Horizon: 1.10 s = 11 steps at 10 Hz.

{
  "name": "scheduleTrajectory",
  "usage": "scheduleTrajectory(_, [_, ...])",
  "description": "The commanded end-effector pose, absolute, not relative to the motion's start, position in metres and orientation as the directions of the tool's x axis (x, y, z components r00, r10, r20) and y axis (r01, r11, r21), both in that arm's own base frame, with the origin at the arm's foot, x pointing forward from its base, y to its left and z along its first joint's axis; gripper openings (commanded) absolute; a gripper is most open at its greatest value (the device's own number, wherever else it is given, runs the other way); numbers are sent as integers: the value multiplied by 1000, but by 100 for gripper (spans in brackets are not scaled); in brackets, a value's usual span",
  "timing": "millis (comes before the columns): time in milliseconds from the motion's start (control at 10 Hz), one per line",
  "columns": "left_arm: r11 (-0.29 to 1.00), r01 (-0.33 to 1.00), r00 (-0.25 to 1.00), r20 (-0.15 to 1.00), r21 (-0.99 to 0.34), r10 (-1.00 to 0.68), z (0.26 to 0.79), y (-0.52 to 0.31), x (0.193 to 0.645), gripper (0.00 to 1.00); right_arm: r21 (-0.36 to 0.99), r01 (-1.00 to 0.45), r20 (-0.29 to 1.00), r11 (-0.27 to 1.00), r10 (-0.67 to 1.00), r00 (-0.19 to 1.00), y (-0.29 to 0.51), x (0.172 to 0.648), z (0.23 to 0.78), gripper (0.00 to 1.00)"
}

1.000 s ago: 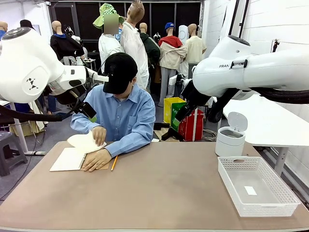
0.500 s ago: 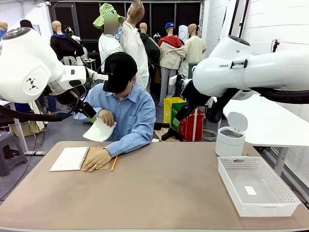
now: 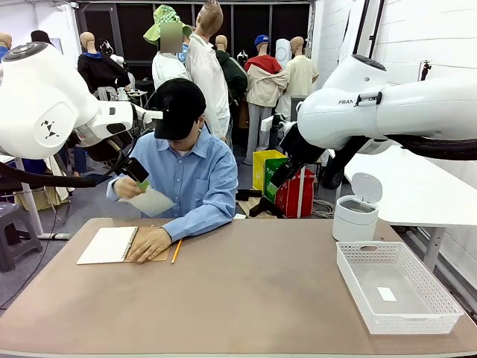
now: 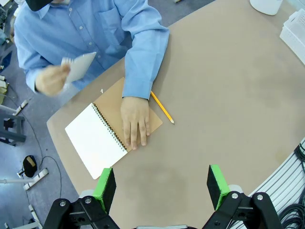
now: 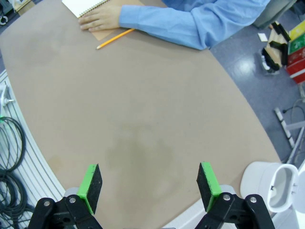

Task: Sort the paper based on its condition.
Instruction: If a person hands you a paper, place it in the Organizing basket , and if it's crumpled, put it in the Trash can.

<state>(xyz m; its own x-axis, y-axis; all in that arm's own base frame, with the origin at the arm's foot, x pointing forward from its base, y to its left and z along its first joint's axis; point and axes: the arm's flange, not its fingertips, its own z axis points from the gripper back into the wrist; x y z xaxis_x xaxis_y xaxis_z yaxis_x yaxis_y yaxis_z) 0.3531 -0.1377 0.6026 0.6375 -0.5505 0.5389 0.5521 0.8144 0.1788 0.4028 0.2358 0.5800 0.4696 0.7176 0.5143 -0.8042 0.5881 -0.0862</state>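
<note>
Person sat at the far side of the table [image 3: 246, 298], one hand [image 3: 149, 243] flat on the notebook [image 3: 109, 244], pressing on the tan cover next to the spiral. Other hand [image 3: 127, 187] was raised off the table, holding one loose sheet [image 3: 151, 201] in the air in front of the chest, above the notebook and not touching it. In the left wrist view that sheet [image 4: 78, 66] looked blurred, with a ragged perforated edge showing; its condition could not be told. Notebook [image 4: 97, 138] lay open to a blank white page. Pencil [image 3: 177, 251] lay on the table just beside the pressing hand, apart from the notebook.

Left gripper [image 4: 161, 183] was high above the table near the notebook, jaws wide apart, nothing between the pads. Right gripper [image 5: 148, 188] also hung over bare table, jaws spread, holding nothing; pencil [image 5: 115, 38] and the person's hand [image 5: 101, 18] were far up in its view.

White basket [image 3: 395, 259] sat at the robot's right side of the table, with a tiny white scrap [image 3: 386, 294] on its bottom. Small white bin [image 3: 355, 216], lid flipped up, stood just behind the basket.
</note>
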Motion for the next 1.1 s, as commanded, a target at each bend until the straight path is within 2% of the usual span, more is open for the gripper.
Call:
scheduleTrajectory(0, [811,557,633,541,179,-554,604,-137,353,100,-85,-802,512,592,716,474,236,402,579,100])
scheduleTrajectory(1000, [811,557,633,541,179,-554,604,-137,353,100,-85,-802,512,592,716,474,236,402,579,100])
